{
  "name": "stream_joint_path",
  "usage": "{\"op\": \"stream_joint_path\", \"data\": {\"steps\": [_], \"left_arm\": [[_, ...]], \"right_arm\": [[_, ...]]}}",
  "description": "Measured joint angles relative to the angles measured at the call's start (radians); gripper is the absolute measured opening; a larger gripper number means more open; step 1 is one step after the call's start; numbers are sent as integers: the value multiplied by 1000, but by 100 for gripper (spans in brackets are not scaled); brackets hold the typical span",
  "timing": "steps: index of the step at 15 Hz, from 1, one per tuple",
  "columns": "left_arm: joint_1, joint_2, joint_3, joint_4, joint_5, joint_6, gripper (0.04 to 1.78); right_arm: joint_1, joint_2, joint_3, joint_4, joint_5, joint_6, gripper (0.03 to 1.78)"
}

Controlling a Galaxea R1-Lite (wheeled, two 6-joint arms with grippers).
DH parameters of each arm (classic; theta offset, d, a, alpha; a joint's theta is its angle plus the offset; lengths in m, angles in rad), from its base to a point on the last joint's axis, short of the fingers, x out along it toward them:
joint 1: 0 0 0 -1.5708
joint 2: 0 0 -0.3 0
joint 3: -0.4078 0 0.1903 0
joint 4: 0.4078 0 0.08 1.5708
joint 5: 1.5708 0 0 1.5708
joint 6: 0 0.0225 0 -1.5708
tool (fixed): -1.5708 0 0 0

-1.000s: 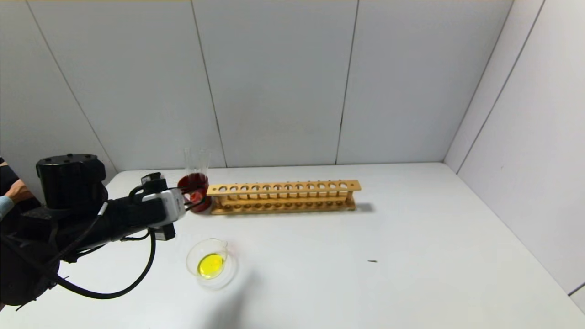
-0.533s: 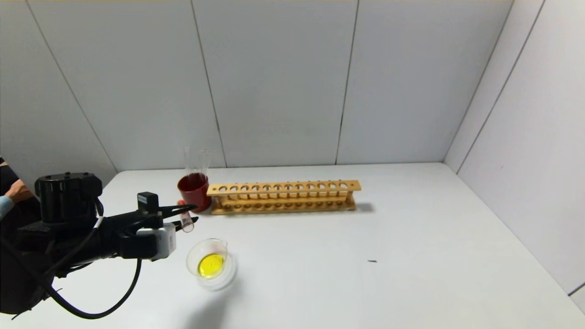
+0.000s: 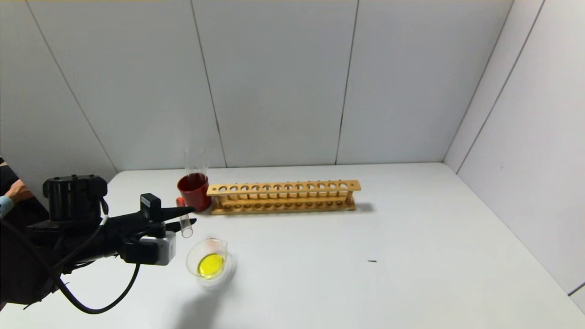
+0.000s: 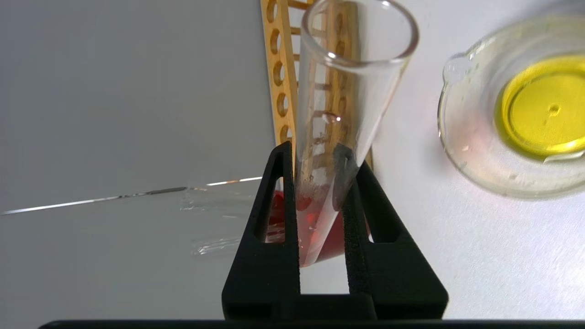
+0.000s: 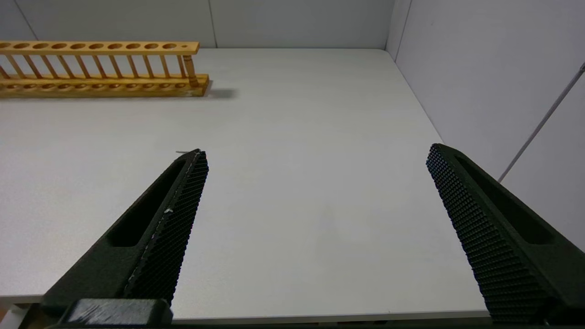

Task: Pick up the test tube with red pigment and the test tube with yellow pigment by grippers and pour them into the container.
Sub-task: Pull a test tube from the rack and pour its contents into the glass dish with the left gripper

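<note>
The left pincer is clenched on the test tube with red pigment, tilted near the worktop's far-left corner, its mouth just short of the glass container, which already holds yellow liquid. The red pour is the step in hand; next, bring the mouth over the rim and tip further. The right pincer hangs released, idle.

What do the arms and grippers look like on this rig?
Left arm: black, bulky, with a cylindrical joint housing and a loose black cable looping underneath. Left gripper: two black pointed fingers, with a white-grey box mounted beside it. Right gripper: two black tapered fingers with slotted bodies and fine dimpled inner pads.
</note>
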Motion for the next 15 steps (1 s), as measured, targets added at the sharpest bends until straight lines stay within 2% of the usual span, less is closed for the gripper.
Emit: {"op": "stream_joint_path", "data": {"steps": [10, 15], "left_arm": [[53, 105, -70, 1, -93, 208, 32], [57, 160, -121, 9, -100, 280, 32]], "right_arm": [[0, 0, 0, 0, 0, 0, 175], [0, 0, 0, 0, 0, 0, 175]]}}
